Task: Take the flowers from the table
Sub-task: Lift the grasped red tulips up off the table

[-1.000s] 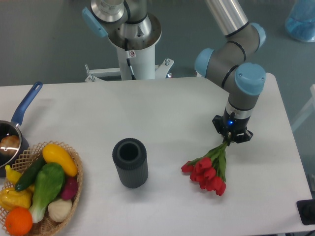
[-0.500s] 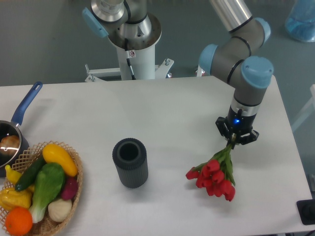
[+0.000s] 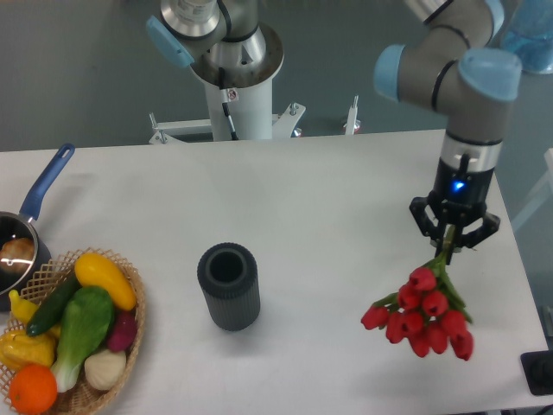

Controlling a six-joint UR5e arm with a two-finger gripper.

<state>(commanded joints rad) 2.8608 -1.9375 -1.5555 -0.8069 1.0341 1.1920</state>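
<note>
The flowers (image 3: pixel 421 313), a bunch of red tulip buds on green stems, hang head-down from my gripper (image 3: pixel 448 248) over the right side of the white table (image 3: pixel 285 199). The gripper is shut on the stem ends, and the buds dangle below and slightly left of it. The bunch looks lifted off the tabletop, near the right edge. The arm's wrist with its blue light rises straight above the gripper.
A dark ribbed cylinder (image 3: pixel 229 286) stands upright mid-table. A wicker basket (image 3: pixel 73 341) of coloured vegetables sits at the front left, with a blue-handled pan (image 3: pixel 26 233) behind it. The robot base (image 3: pixel 233 78) stands at the back centre.
The gripper has risen and moved right toward the table's edge, carrying the flowers with it. The bunch now hangs more vertically and farther right than before.
</note>
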